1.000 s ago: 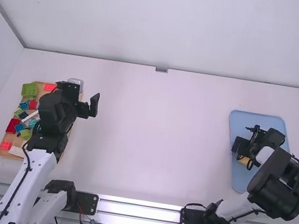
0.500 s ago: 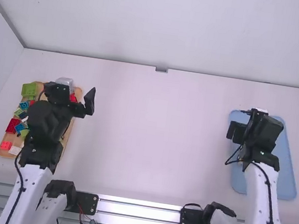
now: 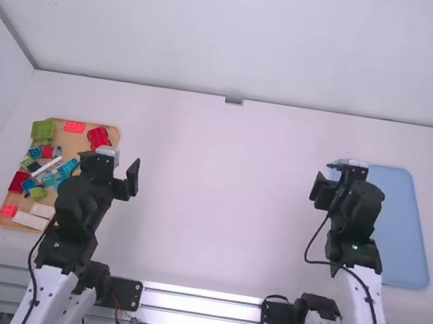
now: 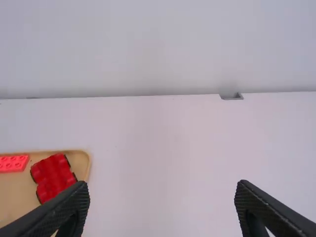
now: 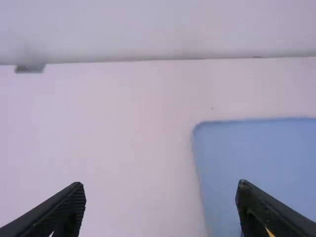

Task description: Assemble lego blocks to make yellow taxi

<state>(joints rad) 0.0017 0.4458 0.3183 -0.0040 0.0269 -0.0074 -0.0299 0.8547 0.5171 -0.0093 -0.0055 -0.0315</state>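
My left gripper (image 3: 112,167) hangs open over the right side of the wooden tray (image 3: 82,145) of loose blocks. In the left wrist view the left gripper (image 4: 162,197) has nothing between its spread fingers, and a dark red piece (image 4: 51,176) lies near the tray's corner beside a bright red brick (image 4: 14,163). My right gripper (image 3: 342,188) stands over the left edge of the blue tray (image 3: 403,237). The right wrist view shows the right gripper (image 5: 160,200) open and holding nothing. A bit of yellow (image 5: 269,232) peeks out by its right finger, mostly hidden.
Green (image 3: 43,130), blue, white (image 3: 29,220) and red blocks crowd the wooden tray at the far left. A small dark bracket (image 3: 234,101) sits at the table's back edge. White walls (image 3: 242,37) rise behind and beside the table.
The right arm has swung back from low over the blue tray, moving left and straightening. My left gripper has come back toward its base, uncovering more blocks.
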